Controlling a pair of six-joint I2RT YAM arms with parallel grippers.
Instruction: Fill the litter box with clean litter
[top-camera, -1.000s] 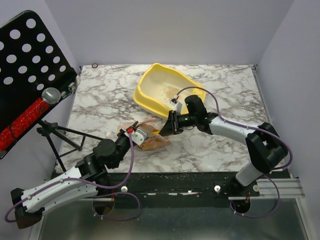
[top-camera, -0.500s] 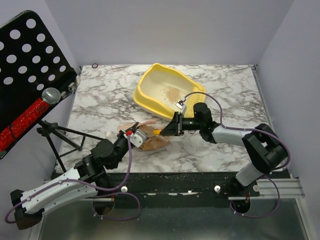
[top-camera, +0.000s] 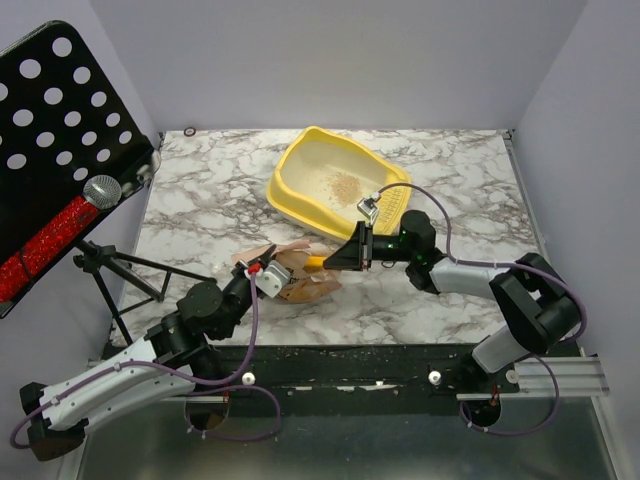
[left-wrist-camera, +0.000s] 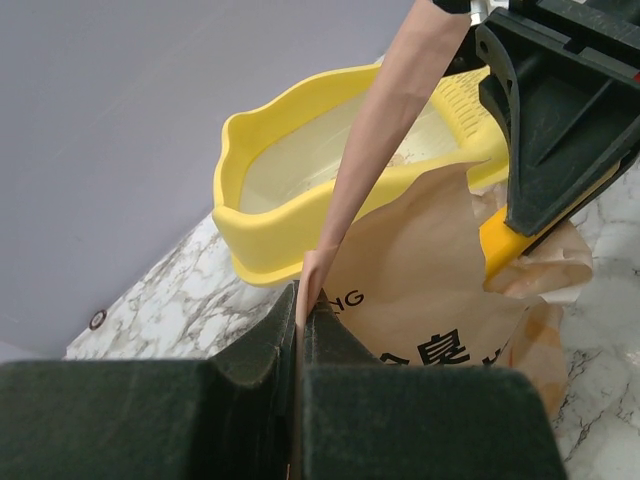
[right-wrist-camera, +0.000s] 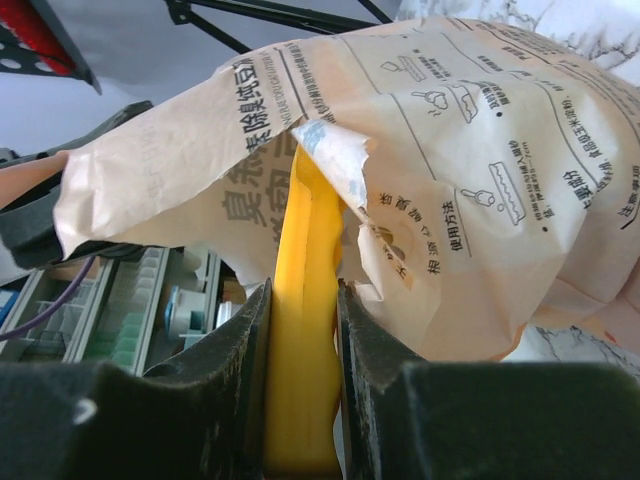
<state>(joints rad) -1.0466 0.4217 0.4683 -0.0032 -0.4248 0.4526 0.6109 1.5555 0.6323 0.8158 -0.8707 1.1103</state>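
Open marble table (top-camera: 190, 200) lies left of the litter box (top-camera: 283, 180) and at the far right corner. The box blocks the rear centre. Just in front of it, the crumpled paper bag (top-camera: 305, 285), pinched by the left gripper (top-camera: 270, 270), and the right gripper (top-camera: 342, 255), clamped on a yellow scoop (top-camera: 315, 263), crowd the middle. A black perforated stand (top-camera: 60, 120) overhangs the left edge.

White-and-black arms (top-camera: 470, 272), purple cables (top-camera: 253, 325), black fingers (right-wrist-camera: 200, 400)
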